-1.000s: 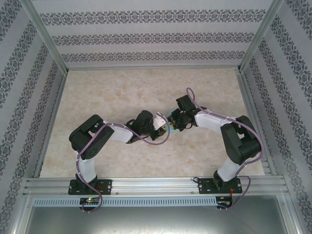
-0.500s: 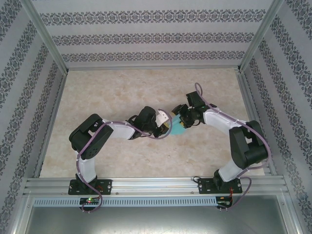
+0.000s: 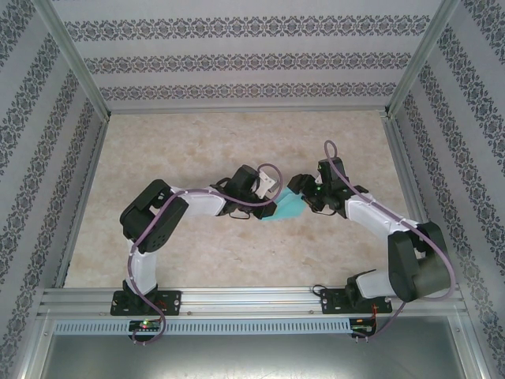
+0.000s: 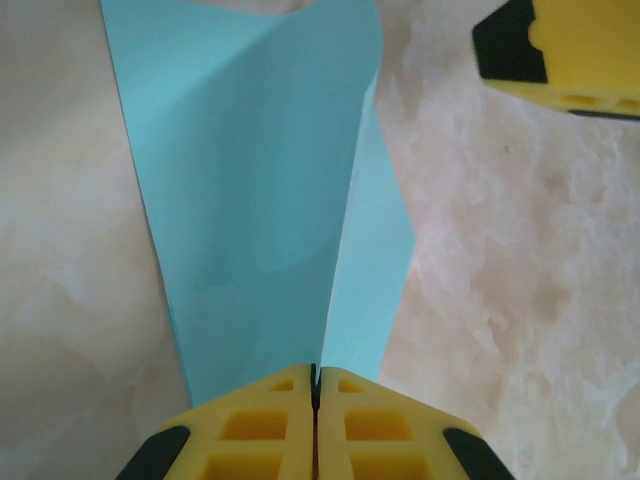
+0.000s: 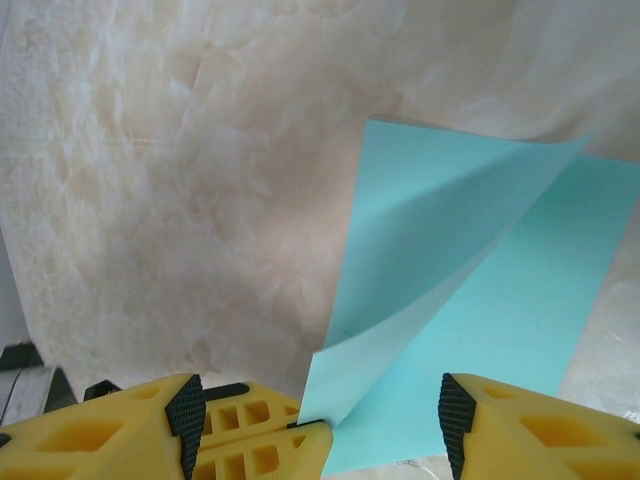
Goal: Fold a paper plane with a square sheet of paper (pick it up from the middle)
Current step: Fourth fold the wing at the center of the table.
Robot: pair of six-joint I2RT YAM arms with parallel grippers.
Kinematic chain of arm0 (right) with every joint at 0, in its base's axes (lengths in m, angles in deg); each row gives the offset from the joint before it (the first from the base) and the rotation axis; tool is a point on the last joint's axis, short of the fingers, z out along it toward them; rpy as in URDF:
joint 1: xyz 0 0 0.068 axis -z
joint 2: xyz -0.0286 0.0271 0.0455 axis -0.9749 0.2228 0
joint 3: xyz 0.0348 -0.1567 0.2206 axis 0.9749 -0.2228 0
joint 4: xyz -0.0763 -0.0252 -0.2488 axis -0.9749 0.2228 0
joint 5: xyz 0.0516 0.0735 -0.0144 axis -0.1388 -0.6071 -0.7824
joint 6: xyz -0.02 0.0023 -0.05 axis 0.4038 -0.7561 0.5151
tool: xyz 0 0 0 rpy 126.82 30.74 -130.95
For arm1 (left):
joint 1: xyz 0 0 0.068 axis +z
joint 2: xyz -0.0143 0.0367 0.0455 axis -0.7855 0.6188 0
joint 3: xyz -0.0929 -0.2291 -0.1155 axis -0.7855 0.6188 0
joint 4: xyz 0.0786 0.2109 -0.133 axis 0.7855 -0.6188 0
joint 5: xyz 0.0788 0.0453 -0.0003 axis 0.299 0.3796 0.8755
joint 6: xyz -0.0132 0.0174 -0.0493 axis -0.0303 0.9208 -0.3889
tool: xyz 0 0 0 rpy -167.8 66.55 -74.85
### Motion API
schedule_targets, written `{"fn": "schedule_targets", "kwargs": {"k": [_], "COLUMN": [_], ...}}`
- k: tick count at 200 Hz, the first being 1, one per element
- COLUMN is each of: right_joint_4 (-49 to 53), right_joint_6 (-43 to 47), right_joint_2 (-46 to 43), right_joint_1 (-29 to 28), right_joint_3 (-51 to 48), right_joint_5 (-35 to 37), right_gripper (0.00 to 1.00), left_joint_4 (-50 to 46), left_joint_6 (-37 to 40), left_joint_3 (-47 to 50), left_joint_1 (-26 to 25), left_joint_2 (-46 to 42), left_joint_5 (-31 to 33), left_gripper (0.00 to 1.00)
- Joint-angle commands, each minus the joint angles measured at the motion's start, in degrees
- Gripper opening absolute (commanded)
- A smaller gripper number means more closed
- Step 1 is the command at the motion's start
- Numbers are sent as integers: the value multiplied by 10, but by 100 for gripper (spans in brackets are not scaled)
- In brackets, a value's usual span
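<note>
Hands shifted right; left hand [image 4: 314, 400] clamps paper [image 4: 250, 200], top edge cropped; right hand [image 5: 320, 420] open.

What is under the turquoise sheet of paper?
The marbled table top shows around the sheet of paper, which the left gripper pinches. What lies directly beneath the sheet is covered.

Walls [image 3: 245, 61] with grey floral bands enclose a beige marbled table [image 3: 181, 142] left, right and far; aluminium rails [image 3: 252, 298] run near.
</note>
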Motion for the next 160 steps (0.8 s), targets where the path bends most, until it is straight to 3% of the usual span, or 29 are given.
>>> {"fn": "schedule_targets", "kwargs": {"k": [1, 36, 97, 160], "right_joint_4": [-42, -77, -119, -174], "right_joint_6": [26, 35, 38, 35], "right_joint_2": [-15, 9, 90, 169], "right_joint_1": [2, -4, -36, -58], "right_joint_3": [-28, -38, -3, 32], "right_joint_5": [-19, -47, -72, -110], "right_gripper": [64, 60, 56, 52], "left_joint_4": [-34, -6, 25, 93], "left_joint_6": [-66, -129, -154, -246], "left_joint_3": [-17, 1, 69, 99], "left_joint_1": [13, 13, 14, 35], "left_joint_2": [6, -3, -71, -73], "left_joint_5": [-23, 7, 116, 62], "left_gripper": [8, 8, 8, 7]}}
